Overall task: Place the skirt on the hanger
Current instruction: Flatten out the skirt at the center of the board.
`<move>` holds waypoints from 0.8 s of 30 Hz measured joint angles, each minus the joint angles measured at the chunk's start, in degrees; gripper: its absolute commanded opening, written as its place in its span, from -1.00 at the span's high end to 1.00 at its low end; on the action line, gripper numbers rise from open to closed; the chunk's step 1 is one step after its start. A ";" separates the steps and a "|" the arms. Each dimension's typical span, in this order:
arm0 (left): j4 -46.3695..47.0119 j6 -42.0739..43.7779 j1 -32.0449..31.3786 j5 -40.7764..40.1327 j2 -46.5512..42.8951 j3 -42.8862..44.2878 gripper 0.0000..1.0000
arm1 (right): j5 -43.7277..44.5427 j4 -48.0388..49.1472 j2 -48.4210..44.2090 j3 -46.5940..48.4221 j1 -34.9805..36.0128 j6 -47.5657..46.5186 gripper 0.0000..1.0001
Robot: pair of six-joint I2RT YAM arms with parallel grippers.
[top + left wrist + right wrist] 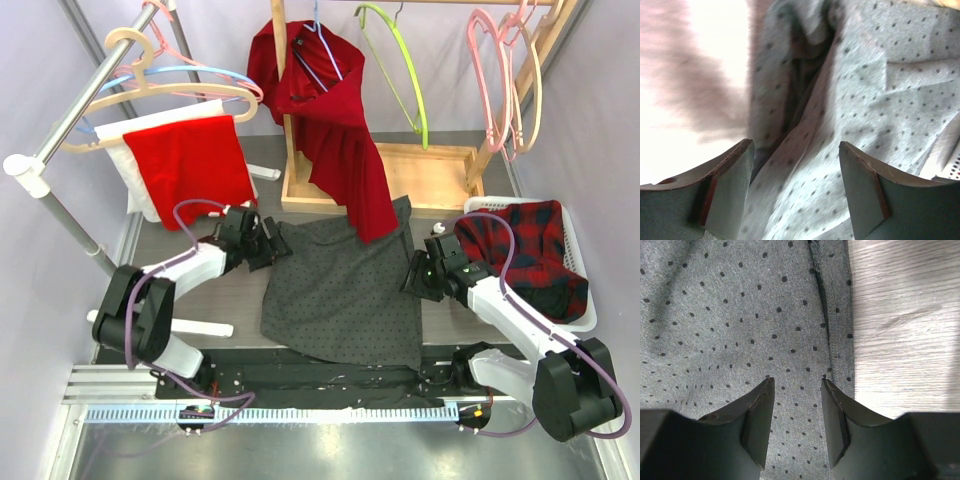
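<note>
Two arms reach in from the near edge of the worktop (245,285), forearms low and angled toward each other, wrists tipped down over opposite sides of one skirt (340,290). Left hand (278,246): at the skirt's upper left corner, jaws spread wide, holding nothing. In the wrist view its dark, wedge-shaped fingers (735,170) stand apart over rumpled, folded cloth. Right hand (412,277): at the skirt's right edge, jaws partly apart and gripping nothing. Its fingers (757,415) point down beside the stitched hem, with flat cloth in the gap between them; whether the tips touch the cloth cannot be told. Skirt: grey woven fabric with small dark dots, roughly trapezoid, spread mostly flat on the pale wood-grain worktop between the two hands, bunched at the left hand's corner. Its top edge is overlapped by the tail of a red garment (345,165) hanging from a wooden frame (440,172). Hangers, none on the skirt: pale hangers (150,85) on a metal rail (90,95) at far left, green hanger (421,120) and pink hangers (497,130) up on the frame. A red cloth (195,165) lies over a white cloth (130,165) at left. A white basket (482,205) at right holds a plaid cloth (530,250).
</note>
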 measured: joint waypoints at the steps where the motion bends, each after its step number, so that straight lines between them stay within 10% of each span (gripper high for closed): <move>1: -0.76 0.39 0.04 -0.66 -1.49 -0.79 -0.46 | 0.00 0.02 0.00 -0.07 0.00 0.09 0.04; 24: 0.76 -0.59 -0.07 8.15 -11.43 -14.82 0.71 | 1.97 1.84 2.75 -3.34 0.00 1.66 0.10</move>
